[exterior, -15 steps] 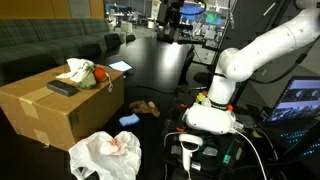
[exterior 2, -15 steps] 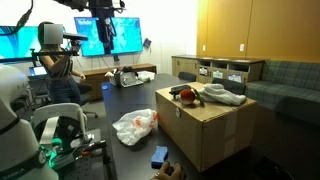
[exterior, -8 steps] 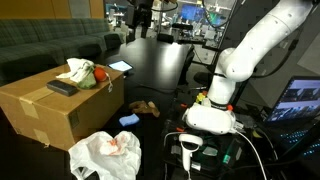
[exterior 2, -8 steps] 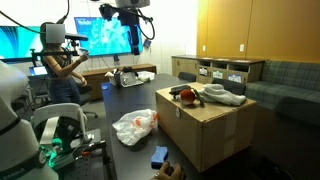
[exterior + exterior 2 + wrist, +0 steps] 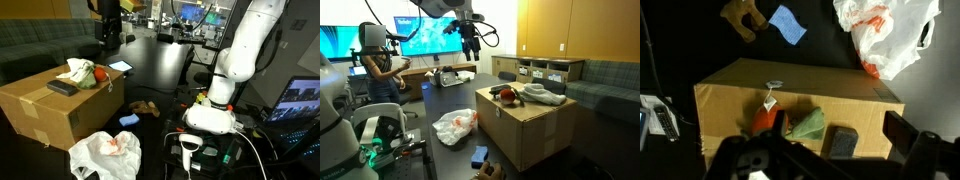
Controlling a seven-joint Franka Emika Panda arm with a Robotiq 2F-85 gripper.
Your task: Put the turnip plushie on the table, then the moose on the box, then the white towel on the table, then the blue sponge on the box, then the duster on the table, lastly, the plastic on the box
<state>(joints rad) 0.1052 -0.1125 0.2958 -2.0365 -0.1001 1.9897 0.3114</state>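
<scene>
Judging from how things lie, the first step is the one in hand: the turnip plushie has not yet gone to the tabletop. It sits on top of the cardboard box, orange body and green leaves near an edge of the lid. In an exterior view the white towel is bunched right against it, and the dark duster lies just beside it on the same lid. The moose, the blue sponge and the crumpled plastic are all down on the dark tabletop beside the box, so every later step is also undone. The hand hangs high in the air on the raised arm, well apart from the box. In the wrist view its fingers look spread wide with nothing between them, and the camera looks down on the lid. The next move likely calls for lowering the hand straight over the plushie's body and lining the fingers across it. They would need to stay clear of the towel's folds and the duster, then pinch and lift. A bare patch of tabletop away from the plastic and the sponge looks the safest place to set it down.
</scene>
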